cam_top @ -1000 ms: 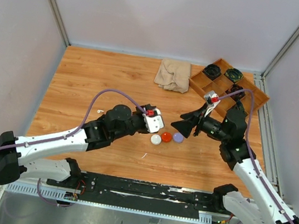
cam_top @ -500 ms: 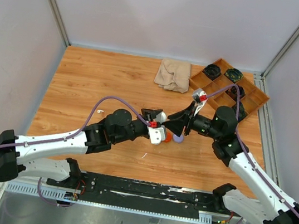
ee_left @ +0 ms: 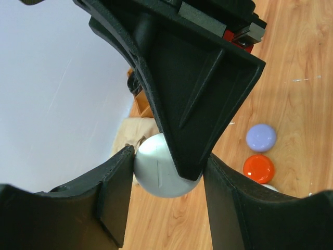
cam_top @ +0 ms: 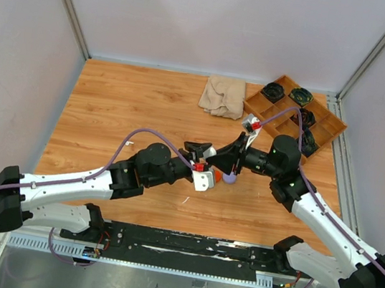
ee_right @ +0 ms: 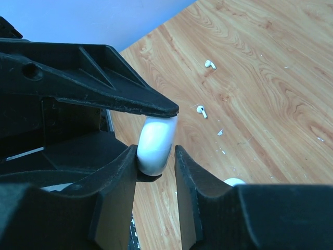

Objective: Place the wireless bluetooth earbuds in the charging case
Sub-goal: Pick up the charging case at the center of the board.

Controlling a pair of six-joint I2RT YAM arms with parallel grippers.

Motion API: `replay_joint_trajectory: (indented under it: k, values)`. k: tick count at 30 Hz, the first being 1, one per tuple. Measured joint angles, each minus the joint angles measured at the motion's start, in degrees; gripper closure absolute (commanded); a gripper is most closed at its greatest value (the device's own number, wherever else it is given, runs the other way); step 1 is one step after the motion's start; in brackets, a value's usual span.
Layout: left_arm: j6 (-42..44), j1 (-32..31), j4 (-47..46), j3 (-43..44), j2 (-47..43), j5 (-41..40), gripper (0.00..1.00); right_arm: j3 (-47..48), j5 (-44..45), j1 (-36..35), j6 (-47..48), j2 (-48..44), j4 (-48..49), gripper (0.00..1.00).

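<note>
- The two arms meet over the middle of the wooden table (cam_top: 111, 103), both on one thing: a white round puck-shaped case (ee_left: 156, 179), held up off the boards.
- The left gripper (ee_left: 167, 164) has its black fingers closed on the rim of the white case. One pad visibly presses the case's edge; the other side is hidden behind a finger of the right arm.
- The right gripper (ee_right: 156, 156) comes in from the other side and is closing on the same case across its two flat faces. In the right wrist view the case shows edge-on, with the left finger at one side and a gap before the right finger.
- So only the left tool grips the white case so far, crossed at an angle to the other.
- The case's lid looks shut; no open seam shows.
- The small white stemmed earbuds are down on the table, outside any case: one earbud (ee_right: 210, 64) lies farther off and a second earbud (ee_right: 201, 111) nearer, apart from each other and well clear of the grippers.
- Below the held case a pale purple round case (ee_left: 260, 138) and an orange round case (ee_left: 258, 169) lie just beside each other on the wood.
- At the far edge, a crumpled beige cloth (cam_top: 223, 96) lies next to a wooden compartment tray (cam_top: 326, 123) with black round pieces (cam_top: 273, 92) in its far compartments.
</note>
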State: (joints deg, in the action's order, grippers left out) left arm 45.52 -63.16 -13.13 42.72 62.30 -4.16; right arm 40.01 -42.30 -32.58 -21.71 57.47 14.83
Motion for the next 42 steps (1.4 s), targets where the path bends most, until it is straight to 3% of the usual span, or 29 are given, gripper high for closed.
replay_joint_trajectory:
  k: [7, 15, 20, 31, 42]
  values:
    - [1.1, -0.4, 0.5, 0.0, 0.0, -0.1, 0.51, 0.0, -0.7, -0.4, 0.1, 1.0, 0.8, 0.76]
    - [0.9, -1.1, -0.6, -1.2, -0.9, -0.1, 0.2, 0.0, -1.1, -0.6, 2.3, 1.4, 0.1, 0.98]
    - [-1.7, -1.3, -2.4, -3.8, -4.2, -0.9, 0.14, -0.1, -1.0, -0.6, 5.4, 1.3, 0.2, 0.99]
    - [-14.8, -0.7, -7.4, -9.9, -10.3, -2.2, 0.12, -4.6, -1.3, 0.1, 11.7, -0.7, 5.6, 0.99]
    - [-33.9, 11.4, -12.7, -13.3, -13.6, 7.5, 0.11, -9.9, -4.1, 0.2, 15.5, -1.7, 15.0, 0.99]
